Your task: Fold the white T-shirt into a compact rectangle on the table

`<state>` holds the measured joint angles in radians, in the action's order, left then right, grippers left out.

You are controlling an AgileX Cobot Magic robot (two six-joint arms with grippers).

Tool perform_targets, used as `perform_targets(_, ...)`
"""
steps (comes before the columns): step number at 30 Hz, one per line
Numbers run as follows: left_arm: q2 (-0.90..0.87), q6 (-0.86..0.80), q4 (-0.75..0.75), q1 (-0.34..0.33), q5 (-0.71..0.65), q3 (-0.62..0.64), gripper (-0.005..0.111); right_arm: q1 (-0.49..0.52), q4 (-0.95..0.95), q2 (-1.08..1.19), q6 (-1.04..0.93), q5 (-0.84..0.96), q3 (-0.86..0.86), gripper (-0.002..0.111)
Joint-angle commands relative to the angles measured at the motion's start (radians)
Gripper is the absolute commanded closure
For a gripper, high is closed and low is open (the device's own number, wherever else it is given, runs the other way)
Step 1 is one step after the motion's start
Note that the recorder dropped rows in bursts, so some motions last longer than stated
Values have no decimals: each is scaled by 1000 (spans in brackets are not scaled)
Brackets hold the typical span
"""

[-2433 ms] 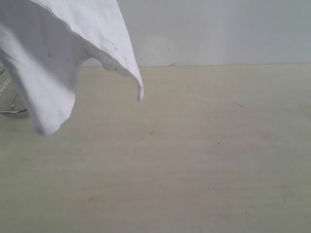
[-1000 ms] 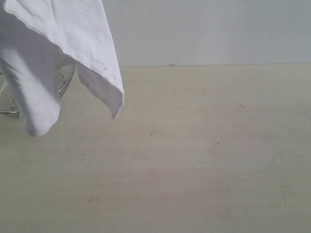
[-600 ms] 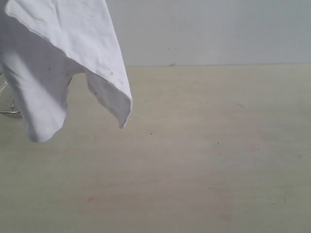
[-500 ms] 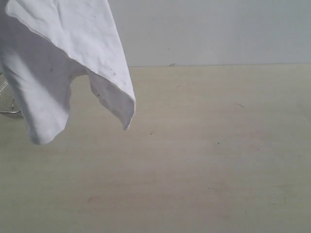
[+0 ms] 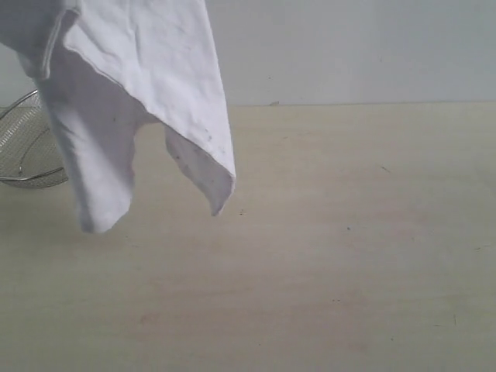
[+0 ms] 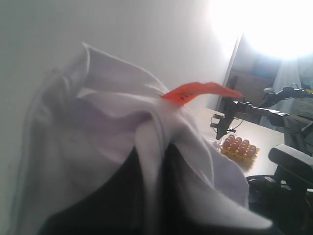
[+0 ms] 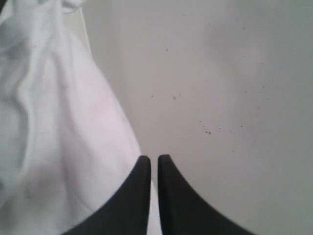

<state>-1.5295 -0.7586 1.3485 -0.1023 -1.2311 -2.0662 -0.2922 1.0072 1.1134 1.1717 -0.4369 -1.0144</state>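
Hanging clear above the left of the table [image 5: 349,256], the white T-shirt [image 5: 139,77] has swung rightward, uncovering more of the wire-mesh basket [image 5: 31,147]. It likely still needs laying flat before any fold. Its long axis runs vertically, loose corners pointing down. The left gripper [image 6: 150,166] is clamped on cloth near the orange neck tag [image 6: 195,91]. The right gripper [image 7: 153,159] has its jaws nearly touching and holds nothing.

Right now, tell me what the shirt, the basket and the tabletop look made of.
The white T-shirt: soft matte cloth, probably cotton; it hangs in limp folds with stitched hems. The basket: shiny metal wire mesh, see-through. The table: pale, matte wood-grain top, wood or laminate, cannot tell.
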Motion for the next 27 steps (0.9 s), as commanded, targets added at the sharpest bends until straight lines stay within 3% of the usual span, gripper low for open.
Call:
perform_targets(1,-17,-11,18,58,83,-2,102,-58,78,65,35,-16,-93,84)
perform_targets(4,-28,-19,8,100,81,-2,102,-97,78,117,53,-9,-158,58)
perform_targets(6,-37,-19,-15,128,81,-2,102,-120,80,153,56,-5,-193,47)
perform_targets(13,-61,-19,-53,194,99,-2,102,-149,95,275,70,-52,-264,46)
perform_targets(21,-67,-23,-91,196,137,-2,102,-149,110,266,111,-218,-264,46)
perform_targets(27,-67,-27,-106,194,175,-2,102,-147,110,194,114,-181,-264,46)
